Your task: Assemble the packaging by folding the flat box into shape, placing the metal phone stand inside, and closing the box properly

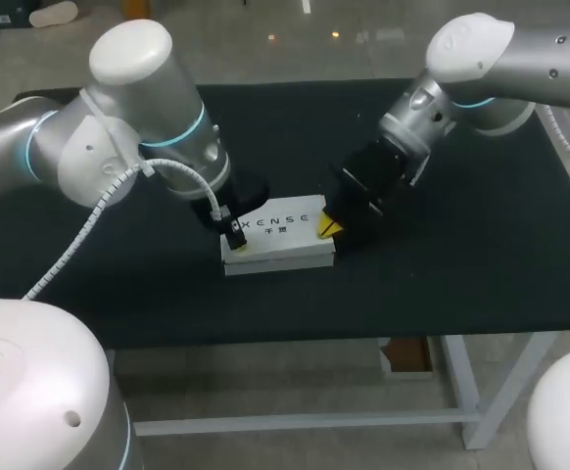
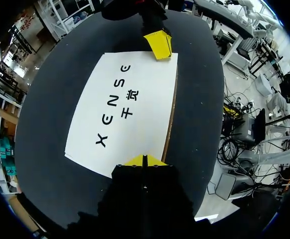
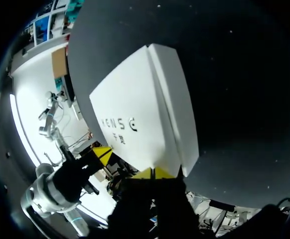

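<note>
Black-topped table [image 1: 481,255], shown from above and from both wrists. The left arm [image 1: 118,127] and right arm [image 1: 481,59] come in from their own sides and meet over the middle of the table. Between them lies the white box [image 1: 277,240], broad face up, with a shallow side wall showing toward the table's front edge. The metal phone stand appears in no view, and whether it is inside cannot be told.

The left claw [image 1: 234,235] sits at the box's left end and the right claw [image 1: 328,227] at its right end. In each wrist view the yellow tips are clenched together with nothing visible between them, and they rest on the top face right at its edge. A brown raw edge [image 2: 171,117] runs along one long side of the top panel.

Handling, as judged: the box is thin card, so it is light, fairly stiff across a panel and weak along its creases. It is likely to slide on the table if pushed from one end only, so bracing both ends suits it. Take hold at a flap edge or near a corner, since the smooth broad face offers the tips little purchase and may dent.

Dark lettering [image 2: 116,107] runs the length of the top face, one large row with smaller characters beneath. No other label is visible.
</note>
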You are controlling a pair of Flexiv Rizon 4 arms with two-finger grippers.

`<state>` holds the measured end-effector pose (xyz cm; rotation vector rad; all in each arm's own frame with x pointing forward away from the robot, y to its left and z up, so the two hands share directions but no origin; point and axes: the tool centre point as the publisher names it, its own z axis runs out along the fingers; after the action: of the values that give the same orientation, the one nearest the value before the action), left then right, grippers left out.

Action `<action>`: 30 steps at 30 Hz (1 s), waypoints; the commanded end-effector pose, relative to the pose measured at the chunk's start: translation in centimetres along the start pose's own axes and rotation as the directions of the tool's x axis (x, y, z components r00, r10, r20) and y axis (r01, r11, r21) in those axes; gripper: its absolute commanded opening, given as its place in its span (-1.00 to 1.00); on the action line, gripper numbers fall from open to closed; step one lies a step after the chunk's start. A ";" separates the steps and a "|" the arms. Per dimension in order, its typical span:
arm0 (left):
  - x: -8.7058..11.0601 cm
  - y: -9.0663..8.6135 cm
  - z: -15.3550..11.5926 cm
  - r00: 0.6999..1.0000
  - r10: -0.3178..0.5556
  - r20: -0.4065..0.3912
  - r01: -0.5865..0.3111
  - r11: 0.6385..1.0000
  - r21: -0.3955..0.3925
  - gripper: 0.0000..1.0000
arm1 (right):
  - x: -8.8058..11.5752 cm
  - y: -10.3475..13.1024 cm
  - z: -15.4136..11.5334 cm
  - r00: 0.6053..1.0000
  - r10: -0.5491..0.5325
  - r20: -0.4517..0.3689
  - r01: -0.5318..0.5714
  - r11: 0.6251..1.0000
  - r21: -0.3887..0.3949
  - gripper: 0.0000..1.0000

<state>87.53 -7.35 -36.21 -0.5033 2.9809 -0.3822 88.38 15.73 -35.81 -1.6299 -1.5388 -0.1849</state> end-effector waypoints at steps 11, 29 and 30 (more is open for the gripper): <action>-0.3 0.1 1.2 1.000 -0.017 -0.016 0.016 1.000 -0.005 -1.00 | -1.1 1.0 1.0 1.000 0.013 -0.009 -0.013 1.000 0.017 -1.00; -0.1 0.4 0.7 1.000 -0.020 -0.009 0.020 1.000 0.010 -1.00 | -1.5 0.8 1.0 0.999 0.011 -0.032 -0.011 1.000 0.012 -1.00; 0.0 0.4 0.4 1.000 -0.015 -0.005 0.015 1.000 0.015 -1.00 | -1.3 0.6 0.7 0.999 0.004 -0.032 -0.004 1.000 0.005 -1.00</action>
<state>87.98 -7.30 -37.08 -0.5273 2.9904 -0.4047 88.47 15.57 -37.67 -1.6117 -1.5030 -0.1908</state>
